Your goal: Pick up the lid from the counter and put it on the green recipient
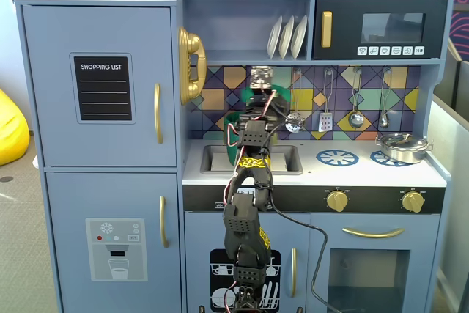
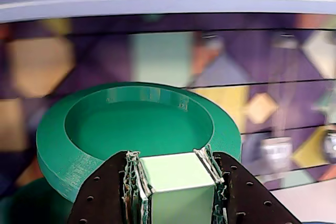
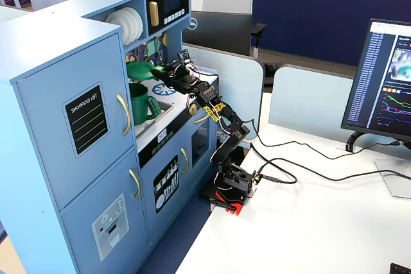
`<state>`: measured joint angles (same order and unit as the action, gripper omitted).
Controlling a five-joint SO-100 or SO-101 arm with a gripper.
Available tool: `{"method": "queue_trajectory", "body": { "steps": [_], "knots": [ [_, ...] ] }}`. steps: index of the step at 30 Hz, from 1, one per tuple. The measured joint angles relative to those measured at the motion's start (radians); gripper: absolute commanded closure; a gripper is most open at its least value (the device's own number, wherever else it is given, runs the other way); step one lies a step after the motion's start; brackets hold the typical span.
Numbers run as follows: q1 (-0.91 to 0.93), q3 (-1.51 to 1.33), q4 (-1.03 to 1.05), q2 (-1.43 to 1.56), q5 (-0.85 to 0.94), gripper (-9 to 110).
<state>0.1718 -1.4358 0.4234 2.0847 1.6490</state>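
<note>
The green recipient (image 3: 142, 103) stands upright in the sink basin (image 1: 282, 159) of a toy kitchen, its handle facing outward in a fixed view; its inside cannot be seen from any camera. The lid (image 2: 137, 129) hangs in the air above it, tilted, clear of the pot's rim, and shows its top face to the wrist view. In a fixed view the lid (image 3: 139, 70) sits just under the kitchen's upper shelf, with a little open room between it and the pot below. Behind it runs the patterned backsplash, where utensils (image 1: 355, 100) hang on hooks. To the right in a fixed view, a steel pot (image 1: 402, 146) rests on a blue burner ring, well apart from the sink. White plates (image 1: 287, 37) stand on the shelf above.

The gripper (image 2: 178, 184) has its fingers (image 2: 102, 195) closed narrowly on the lid's pale square knob, pressing it from both sides. The arm's base stands on the white bench (image 3: 308, 222) beside the kitchen.
</note>
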Motion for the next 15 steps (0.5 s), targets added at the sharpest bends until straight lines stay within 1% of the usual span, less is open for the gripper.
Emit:
{"method": "queue_trajectory", "body": {
  "steps": [8, 15],
  "knots": [
    [-0.069, 0.002, 0.012, 0.008, 0.043, 101],
    [-0.084, 0.002, 0.002, -0.012, 0.043, 101]
  ]
}}
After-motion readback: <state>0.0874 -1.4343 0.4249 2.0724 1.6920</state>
